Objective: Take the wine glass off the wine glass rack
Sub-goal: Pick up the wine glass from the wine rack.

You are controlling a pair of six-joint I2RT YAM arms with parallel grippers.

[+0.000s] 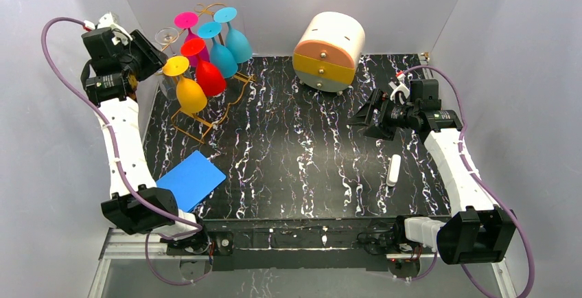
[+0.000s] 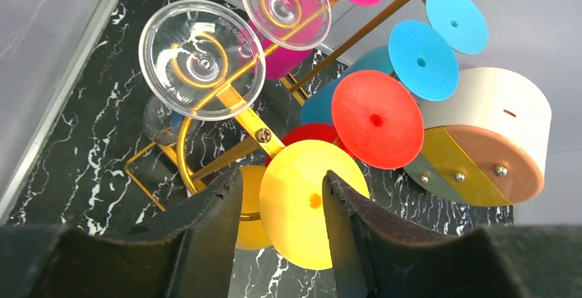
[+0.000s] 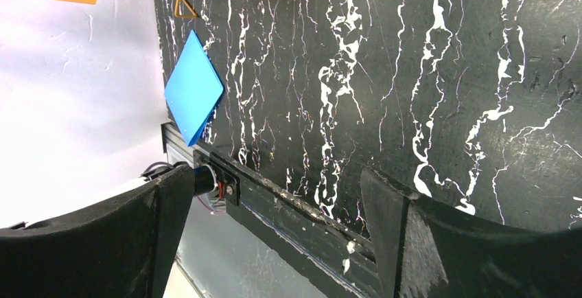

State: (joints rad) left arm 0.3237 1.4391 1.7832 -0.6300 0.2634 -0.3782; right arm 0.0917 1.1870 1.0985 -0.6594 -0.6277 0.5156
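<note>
Nearest us, the right gripper (image 3: 276,174) hangs wide open and empty over the tabletop (image 1: 309,161), clear of the work, we judge. Farther back on the left, the glasses hang bowl-down with their feet caught on the rack (image 2: 247,116), so we reckon one must slide out endwise. The yellow glass (image 2: 302,222) hangs outermost, our likely target. The left arm stretches tall, wrist tipped down. The left gripper (image 2: 283,181) stands half open over that foot, gripping nothing.
</note>
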